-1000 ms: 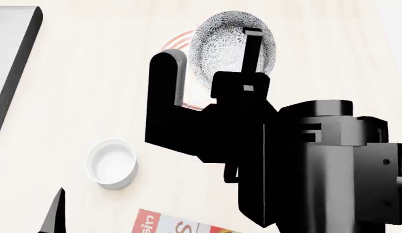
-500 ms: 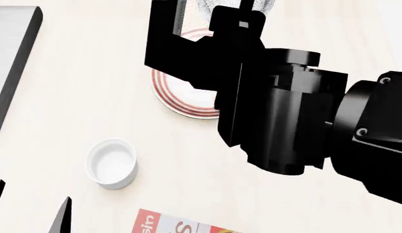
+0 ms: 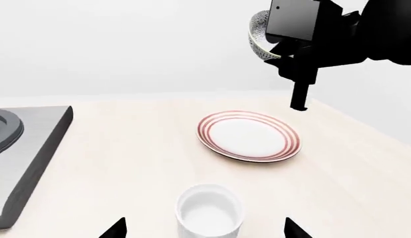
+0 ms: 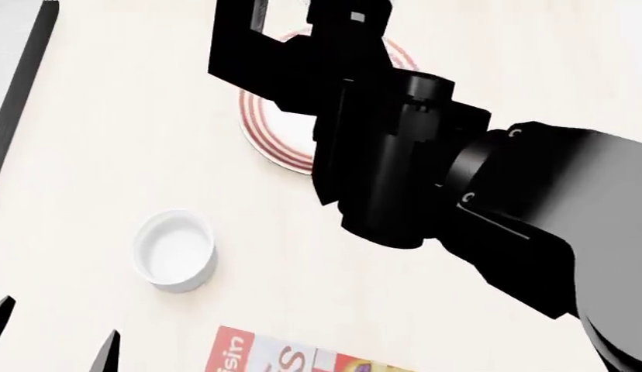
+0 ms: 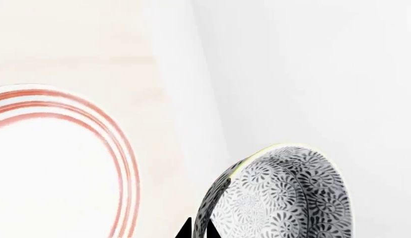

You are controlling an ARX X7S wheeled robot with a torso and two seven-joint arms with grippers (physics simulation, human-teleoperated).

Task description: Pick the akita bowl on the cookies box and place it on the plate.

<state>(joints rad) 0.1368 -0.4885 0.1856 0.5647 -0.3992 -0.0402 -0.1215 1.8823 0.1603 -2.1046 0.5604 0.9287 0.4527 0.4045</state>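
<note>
Overhead, in the left wrist view, the akita bowl [image 3: 260, 38] hung in the upper right of the frame, pinched at its rim by the right gripper [image 3: 285, 52], well above the tabletop [image 3: 126, 158] and tilted on edge. Its speckled wall peeked out at the left side of the black gripper body, with one long finger [image 3: 300, 94] pointing down past it. Below and left of the bowl, the plate [image 3: 248, 136] lay flat on the wood with nothing on it. A small white cup [image 3: 209, 215] stood near the bottom center, and a grey stove edge [image 3: 30, 148] ran along the left. From the head view, the right arm [image 4: 404, 155] covered most of the plate, and the cookies box [image 4: 269, 358] showed at the bottom edge. Only two tips of the left gripper [image 3: 202, 228] were visible, spread apart and holding nothing.
</note>
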